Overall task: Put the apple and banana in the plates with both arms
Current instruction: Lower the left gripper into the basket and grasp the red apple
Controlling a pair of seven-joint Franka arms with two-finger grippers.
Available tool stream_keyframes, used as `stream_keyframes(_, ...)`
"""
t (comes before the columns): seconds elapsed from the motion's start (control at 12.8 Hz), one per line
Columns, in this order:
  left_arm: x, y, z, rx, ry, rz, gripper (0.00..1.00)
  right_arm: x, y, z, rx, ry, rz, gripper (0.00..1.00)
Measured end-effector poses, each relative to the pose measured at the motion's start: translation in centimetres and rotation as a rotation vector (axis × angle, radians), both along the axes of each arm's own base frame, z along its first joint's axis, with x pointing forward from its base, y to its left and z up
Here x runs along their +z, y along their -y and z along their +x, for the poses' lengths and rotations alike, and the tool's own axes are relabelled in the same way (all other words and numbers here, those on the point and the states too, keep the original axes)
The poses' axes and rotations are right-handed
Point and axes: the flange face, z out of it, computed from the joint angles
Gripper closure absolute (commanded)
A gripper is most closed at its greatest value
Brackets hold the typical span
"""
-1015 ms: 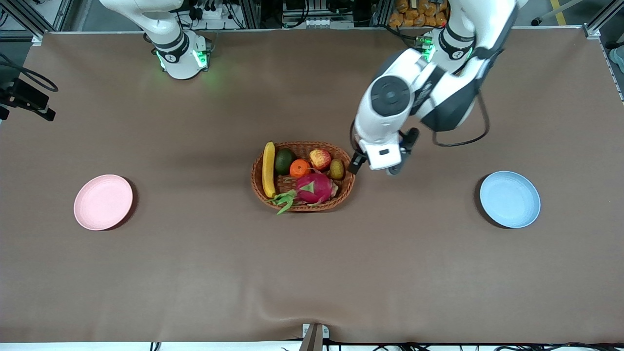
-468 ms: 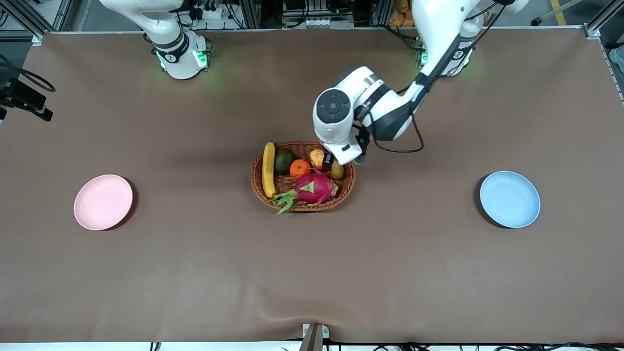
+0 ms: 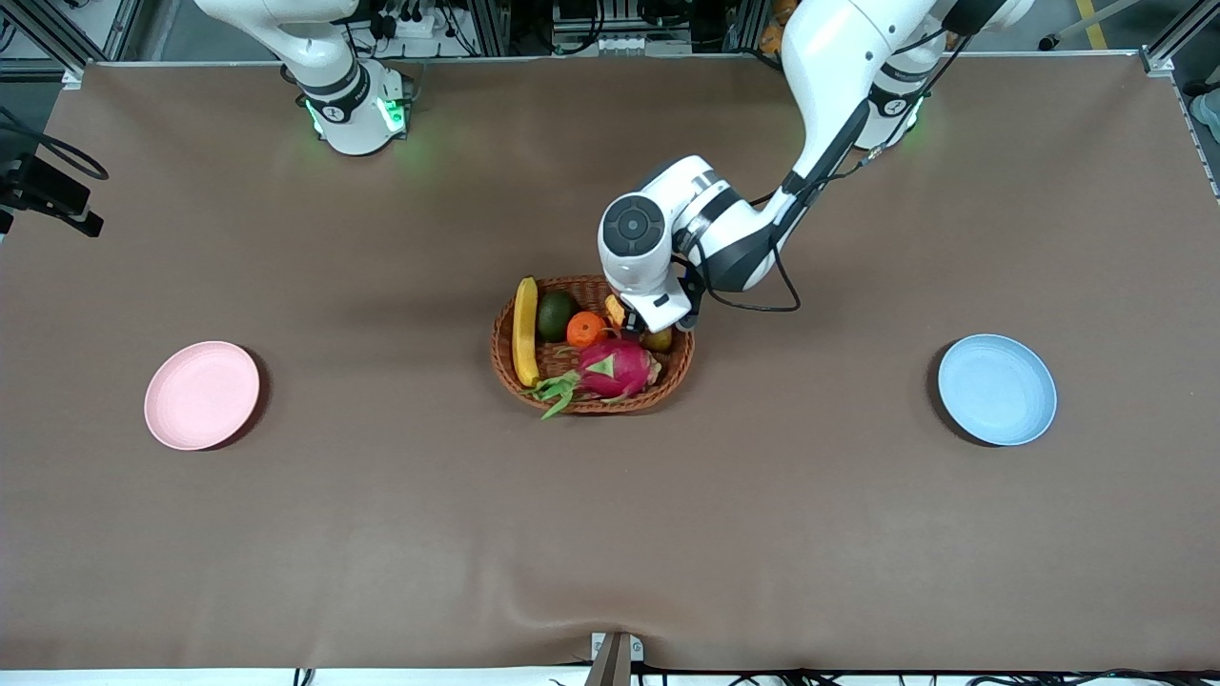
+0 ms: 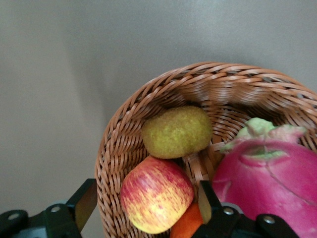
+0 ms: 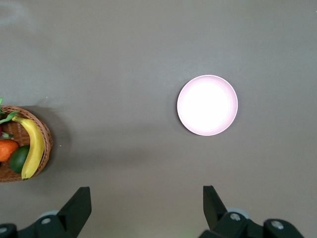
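— Apple (image 4: 156,194) first: where does it lie from the left gripper (image 4: 143,204)?

— Straight between the spread fingers in the left wrist view, one finger outside the wicker basket (image 3: 508,367) wall and one inside, neither touching the fruit as far as I can see. The jaws stand wide and hold nothing. That gripper hangs over the basket's end toward the left arm's side of the table.

— Working from the front camera inward, what crowds it?

— Nearest is the dragon fruit (image 3: 615,368), bulky and just beside the apple. Then the orange (image 3: 585,329), touching or nearly touching the apple (only a sliver shows in the wrist view). The green-brown kiwi-like fruit (image 4: 177,131) sits against the apple too, so I judge a straight descent is needed, and the basket wall may catch the outer finger.

— And the banana (image 3: 524,329)?

— In the basket at the end toward the right arm, its long axis running from near the camera to far, beside a dark avocado (image 3: 555,313). The right arm is the nearer one for it, though it waits high up; the right gripper (image 5: 143,204) is wide apart and bare, looking down on the pink plate (image 5: 207,105).

— Plates?

— Pink plate toward the right arm's end, blue plate (image 3: 996,389) toward the left arm's, both well apart from the basket and bare.
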Motion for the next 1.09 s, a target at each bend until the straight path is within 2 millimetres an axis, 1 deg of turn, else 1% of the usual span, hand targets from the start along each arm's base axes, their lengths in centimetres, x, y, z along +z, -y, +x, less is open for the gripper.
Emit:
stream_keyframes(0.31,-1.1,0.6,0.2,0.002,0.020,-0.035,0.15,0.0,0.0,0.0,0.000,0.000,0.000,0.00)
stream_keyframes(0.62,-2.5,1.3,-0.9,-0.010,0.023,-0.047,0.22,0.0,-0.1,0.0,0.003,-0.002,0.000,0.00)
stream_keyframes(0.7,-2.8,1.3,-1.2,-0.012,0.021,-0.046,0.27,-0.1,-0.1,0.0,0.003,-0.004,0.000,0.00)
stream_keyframes(0.78,-3.0,1.5,-1.3,-0.014,0.026,-0.052,0.36,-0.1,-0.1,0.0,0.003,-0.005,0.000,0.00)
stream_keyframes(0.86,-3.0,1.6,-1.4,-0.015,0.030,-0.057,0.52,-0.1,-0.2,0.0,0.003,-0.005,0.000,0.00)
stream_keyframes(1.01,-2.9,1.6,-1.3,-0.015,0.032,-0.058,0.98,-0.1,-0.2,0.0,0.003,-0.006,0.000,0.00)
stream_keyframes(1.09,-2.9,1.6,-1.3,-0.015,0.032,-0.058,1.00,-0.2,-0.1,0.0,0.003,-0.007,0.000,0.00)
